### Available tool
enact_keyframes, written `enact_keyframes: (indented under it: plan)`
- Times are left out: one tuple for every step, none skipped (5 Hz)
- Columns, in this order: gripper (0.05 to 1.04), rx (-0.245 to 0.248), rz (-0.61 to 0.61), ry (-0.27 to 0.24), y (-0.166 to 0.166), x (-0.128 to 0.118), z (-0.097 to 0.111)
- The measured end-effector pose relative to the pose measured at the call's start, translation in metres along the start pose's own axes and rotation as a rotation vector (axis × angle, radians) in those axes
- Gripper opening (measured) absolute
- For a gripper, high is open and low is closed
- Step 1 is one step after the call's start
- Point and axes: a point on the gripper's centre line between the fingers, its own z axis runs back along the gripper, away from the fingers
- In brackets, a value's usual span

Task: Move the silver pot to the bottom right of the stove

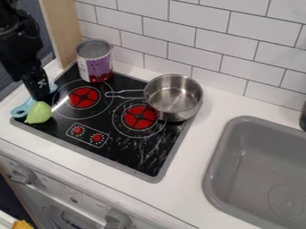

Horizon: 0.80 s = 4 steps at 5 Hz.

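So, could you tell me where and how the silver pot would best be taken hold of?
I'd grip the silver pot by its long, thin handle, close to the body, with the hand coming down from above. The handle juts toward the view's left, and the pot stands upright, so that part looks easiest to pinch.

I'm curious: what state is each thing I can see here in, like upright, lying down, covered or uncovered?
Silver metal pot: upright, lidless, empty, handle pointing left in view.
Can with purple label: upright; sealed or opened, I can't tell.
Light green pear-shaped object: lying down.
Light blue plastic utensil: lying down, partly hidden.
Grey sink: uncovered.
Black tool: hanging over the stove's left side.
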Motion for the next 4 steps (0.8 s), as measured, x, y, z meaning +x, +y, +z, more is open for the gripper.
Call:
enact_keyframes:
  plan:
    - [1.001, -0.032, 0.007, 0.016, -0.005, -0.001, -0.007]
    - [1.001, -0.09, -0.009, 0.018, -0.027, 0.015, -0.008]
    - [1.001, -0.123, -0.026, 0.009, -0.045, 0.032, -0.008]
    - [1.001, -0.14, -0.012, -0.028, -0.058, 0.057, -0.003]
